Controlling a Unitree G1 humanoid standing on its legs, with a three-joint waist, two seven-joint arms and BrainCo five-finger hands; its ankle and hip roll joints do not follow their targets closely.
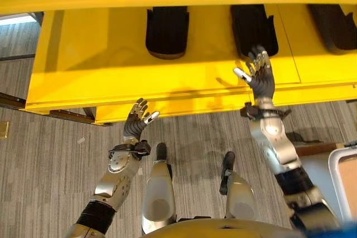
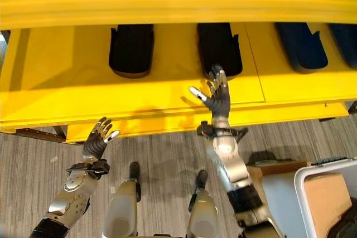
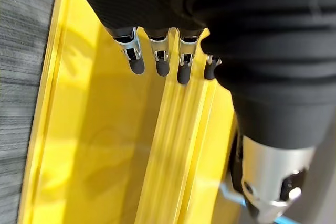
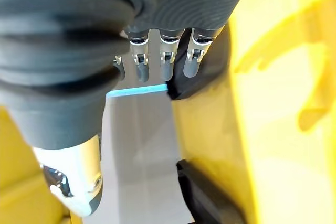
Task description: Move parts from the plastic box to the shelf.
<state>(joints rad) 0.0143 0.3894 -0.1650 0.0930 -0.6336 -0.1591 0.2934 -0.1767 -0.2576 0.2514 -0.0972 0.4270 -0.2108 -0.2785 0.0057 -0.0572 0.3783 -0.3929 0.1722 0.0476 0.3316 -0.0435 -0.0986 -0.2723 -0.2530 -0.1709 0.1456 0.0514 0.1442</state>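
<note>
Listing contents: yellow shelf (image 1: 100,65), carrying black parts (image 1: 167,30) in a row, one (image 2: 218,45) just beyond the right robot hand (image 2: 216,97). Right robot hand is spread wide over the shelf, nothing held. Left robot hand (image 1: 136,120) is likewise splayed and empty at the shelf's front edge. White-rimmed box (image 2: 312,179) is noted at lower right. Fingers are best withdrawn straight back, clear of the placed part.

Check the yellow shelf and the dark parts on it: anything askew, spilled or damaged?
Nothing stands out. The dark parts sit upright in a row on the yellow shelf, none tipped or fallen. Right robot hand is open just in front of one part; left robot hand is open at the shelf's front edge.
</note>
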